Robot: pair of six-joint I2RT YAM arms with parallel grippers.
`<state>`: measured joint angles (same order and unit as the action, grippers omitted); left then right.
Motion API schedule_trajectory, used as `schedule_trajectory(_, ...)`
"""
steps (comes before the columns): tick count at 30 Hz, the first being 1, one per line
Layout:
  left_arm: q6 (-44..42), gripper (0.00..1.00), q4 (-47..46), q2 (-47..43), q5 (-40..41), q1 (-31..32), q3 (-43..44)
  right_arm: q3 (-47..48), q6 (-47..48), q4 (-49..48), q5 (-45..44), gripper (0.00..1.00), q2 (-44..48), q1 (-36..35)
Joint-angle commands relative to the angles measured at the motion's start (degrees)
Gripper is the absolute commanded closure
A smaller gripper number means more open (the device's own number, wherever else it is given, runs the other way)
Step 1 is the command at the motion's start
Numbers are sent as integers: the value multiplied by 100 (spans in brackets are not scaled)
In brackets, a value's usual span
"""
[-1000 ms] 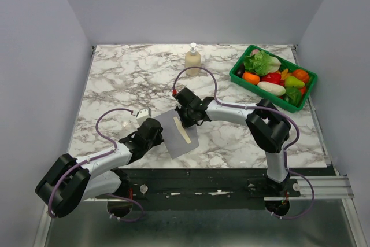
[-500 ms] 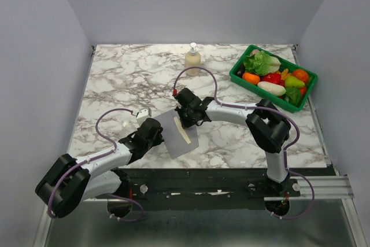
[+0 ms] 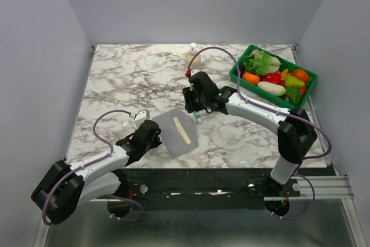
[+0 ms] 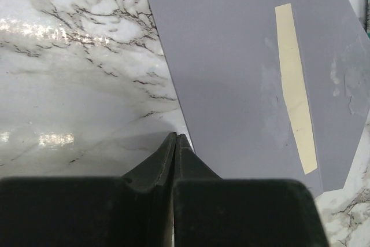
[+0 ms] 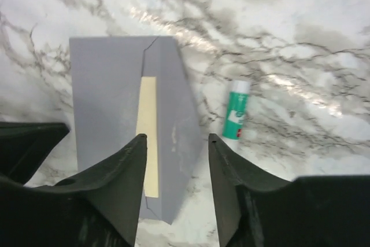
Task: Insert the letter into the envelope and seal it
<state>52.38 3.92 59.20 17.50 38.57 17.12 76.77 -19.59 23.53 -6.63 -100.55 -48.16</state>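
Grey-lavender paper envelope (image 3: pixel 172 143) lies lower centre of the top view, long axis near-vertical; cream-beige paper letter (image 3: pixel 182 129) shows as a strip inside. Left gripper (image 3: pixel 155 135), pressed together, sits nearer at its left edge; right gripper (image 3: pixel 197 111), spread and empty, hovers upper right.

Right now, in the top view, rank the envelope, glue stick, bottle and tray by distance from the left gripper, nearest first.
1. The envelope, right beside the left gripper.
2. The glue stick, just off the envelope's right edge.
3. The bottle, far edge, centre.
4. The tray, far right corner.
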Motion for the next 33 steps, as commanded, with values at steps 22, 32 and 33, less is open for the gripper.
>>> schedule_trajectory(22, -70, 54, 979, -743, 228, -33, 476, 760, 448, 908, 391, 31, -1493, 729)
schedule_trajectory(32, -61, 54, 1005, -796, 202, -25, 415, 901, 527, 1048, 443, 77, -1968, 729)
schedule_trajectory(33, -61, 54, 1005, -813, 202, -33, 406, 875, 536, 1057, 444, 88, -1986, 729)
